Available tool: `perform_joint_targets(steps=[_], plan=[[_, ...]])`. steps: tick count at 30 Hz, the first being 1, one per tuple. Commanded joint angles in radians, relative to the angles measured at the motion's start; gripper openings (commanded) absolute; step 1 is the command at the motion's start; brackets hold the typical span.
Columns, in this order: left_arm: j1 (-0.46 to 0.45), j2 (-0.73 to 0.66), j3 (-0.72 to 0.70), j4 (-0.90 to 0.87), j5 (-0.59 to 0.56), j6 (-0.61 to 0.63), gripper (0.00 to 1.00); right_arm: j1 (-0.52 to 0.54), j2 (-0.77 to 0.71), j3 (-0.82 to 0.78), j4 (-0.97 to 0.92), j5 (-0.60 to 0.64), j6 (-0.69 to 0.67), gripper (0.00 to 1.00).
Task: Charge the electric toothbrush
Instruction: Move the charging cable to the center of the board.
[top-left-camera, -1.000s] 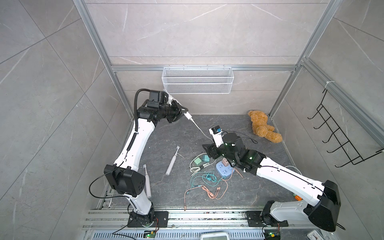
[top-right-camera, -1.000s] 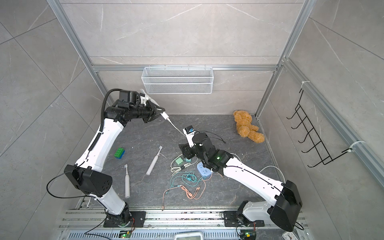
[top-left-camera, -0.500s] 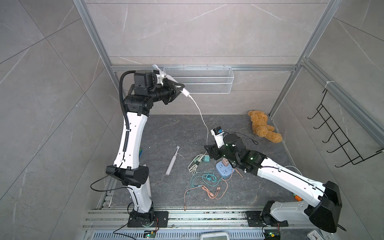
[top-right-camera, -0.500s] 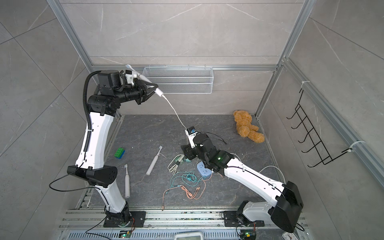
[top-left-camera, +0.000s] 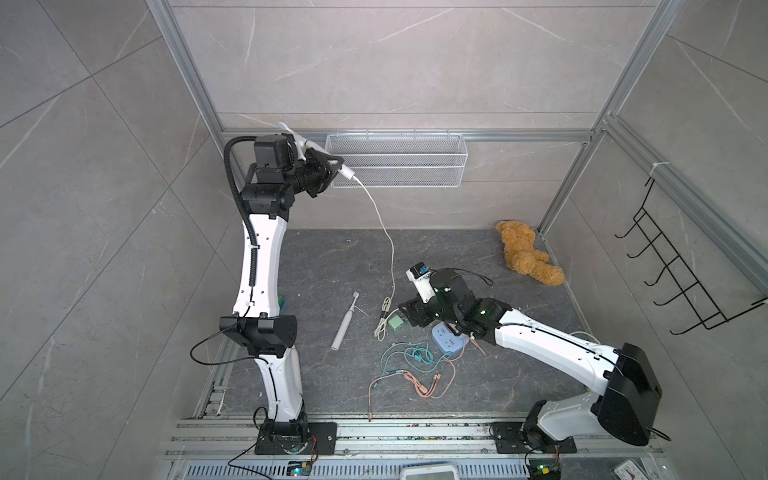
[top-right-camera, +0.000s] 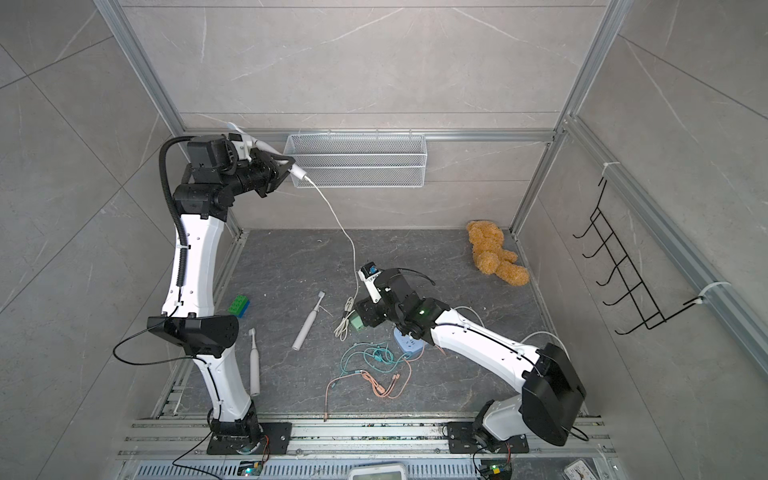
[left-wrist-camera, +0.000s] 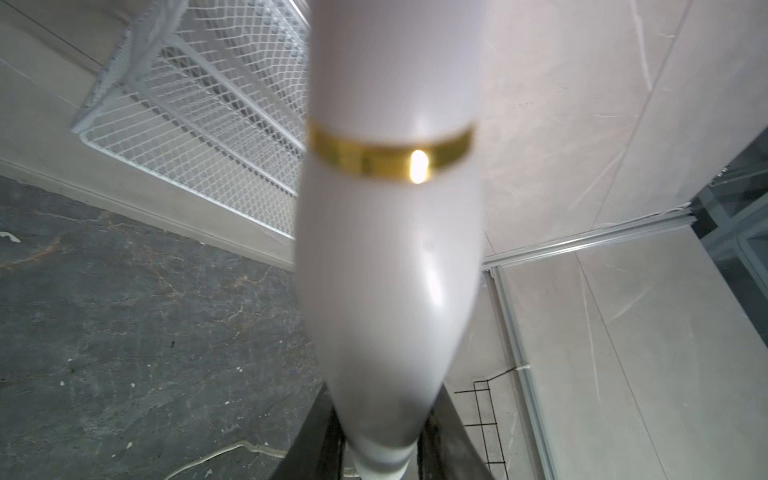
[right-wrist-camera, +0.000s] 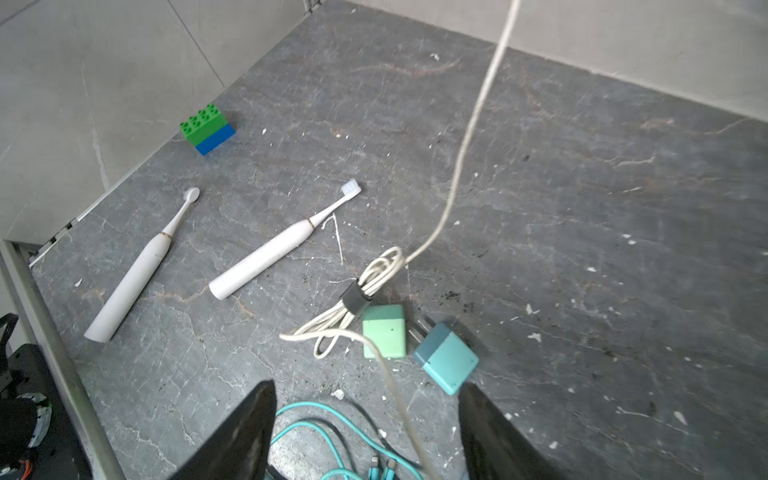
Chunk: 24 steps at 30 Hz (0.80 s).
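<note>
Electric toothbrush (left-wrist-camera: 390, 270): clenched in our left pincer (top-left-camera: 332, 167), just beside wire basket (top-left-camera: 395, 162), cable (top-left-camera: 384, 232) attached. Right pincer (right-wrist-camera: 368, 386): released, well below basket, near green adapter (right-wrist-camera: 384, 332). Step, we judge: powering cable; next, close on adapter.

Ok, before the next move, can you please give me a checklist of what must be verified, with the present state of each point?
1. The left tool is shut on the toothbrush: ok.
2. The white cable is plugged into the toothbrush base: ok.
3. The right tool is open and empty: ok.
4. The green adapter sits in the power strip: not ok, it lies on the floor, apart from it.
5. The cable's other end is in the green adapter: cannot tell.
</note>
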<state>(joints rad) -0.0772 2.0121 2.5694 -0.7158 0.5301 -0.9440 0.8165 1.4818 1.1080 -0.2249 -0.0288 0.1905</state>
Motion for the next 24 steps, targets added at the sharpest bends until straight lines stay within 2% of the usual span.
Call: perform_joint_targets(steps=[1,4,7,11,14,20,24], plan=[[0.017,-0.013,0.045,0.096,-0.027,0.045,0.00,-0.002,0.099,0.034,0.014,-0.112,0.041,0.75],[0.020,-0.016,0.035,0.100,-0.020,0.037,0.00,-0.003,0.189,0.049,0.098,-0.154,0.077,0.79],[0.020,-0.037,-0.050,0.109,0.012,0.019,0.00,-0.001,0.288,0.108,0.113,-0.141,0.082,0.79],[0.020,-0.188,-0.386,0.259,-0.015,-0.004,0.00,-0.003,0.388,0.164,0.135,-0.008,0.080,0.78],[0.019,-0.271,-0.563,0.313,-0.055,-0.009,0.00,-0.016,0.437,0.203,0.150,0.075,0.078,0.76],[0.014,-0.315,-0.775,0.370,-0.048,-0.071,0.00,-0.086,0.535,0.297,0.153,0.097,0.079,0.75],[-0.002,-0.347,-0.947,0.394,-0.053,-0.059,0.00,-0.123,0.591,0.349,0.117,0.166,0.056,0.74]])
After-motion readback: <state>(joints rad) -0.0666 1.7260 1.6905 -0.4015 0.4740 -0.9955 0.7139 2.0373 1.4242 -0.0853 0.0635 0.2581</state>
